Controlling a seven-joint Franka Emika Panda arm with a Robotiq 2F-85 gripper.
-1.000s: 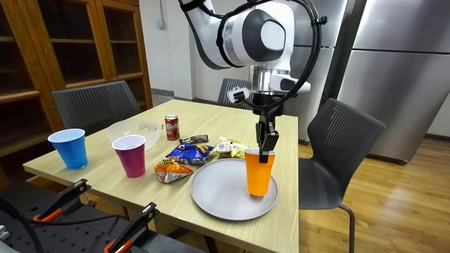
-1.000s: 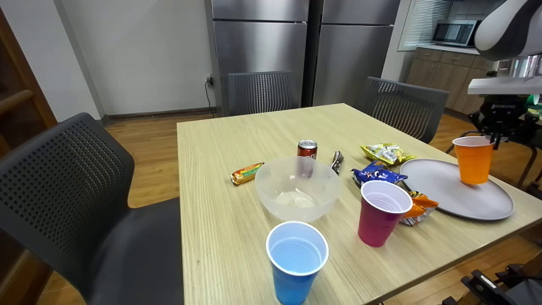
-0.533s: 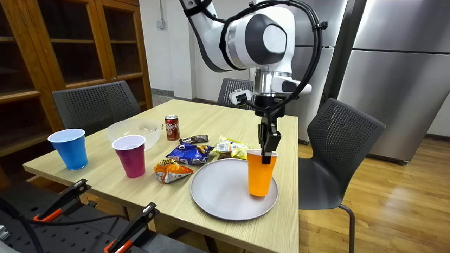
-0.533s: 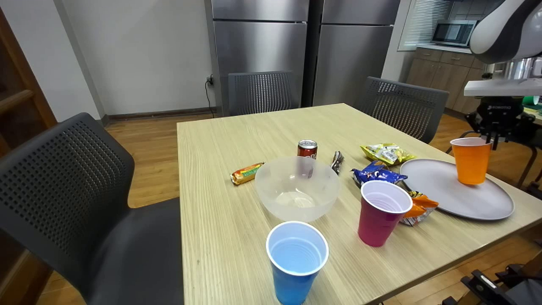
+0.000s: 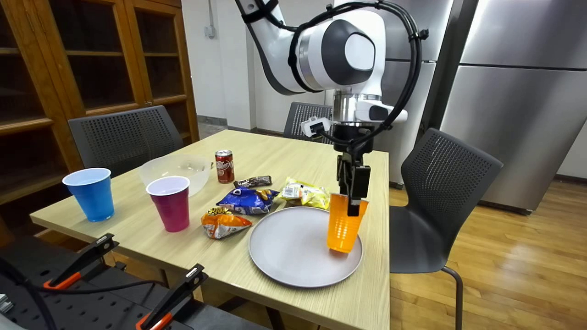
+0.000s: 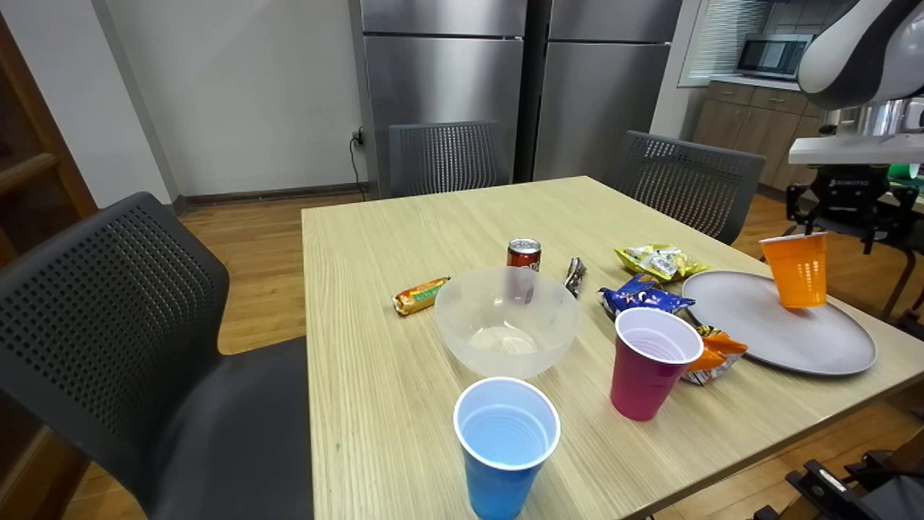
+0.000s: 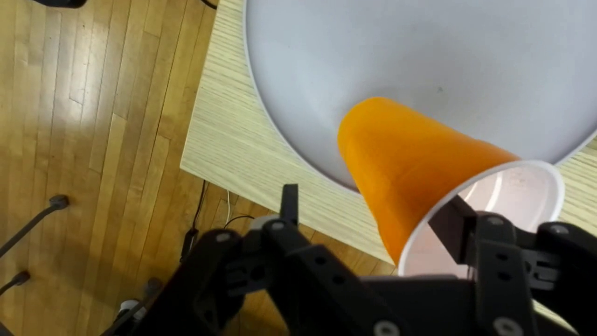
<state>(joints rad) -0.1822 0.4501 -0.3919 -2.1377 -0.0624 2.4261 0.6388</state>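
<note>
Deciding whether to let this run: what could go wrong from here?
1. The orange cup leans and the pincer stands open, clamping nothing, so it may topple.
2. One finger is inside the cup's mouth and might drag it along.
3. The grey plate sits near the edge of the table; a toppled cup could roll off.

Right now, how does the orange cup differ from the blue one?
The orange cup tilts over the plate; the blue cup stands upright on the table. A robot finger reaches inside the orange cup; none touches the blue cup. Both are open-topped with white rims.
</note>
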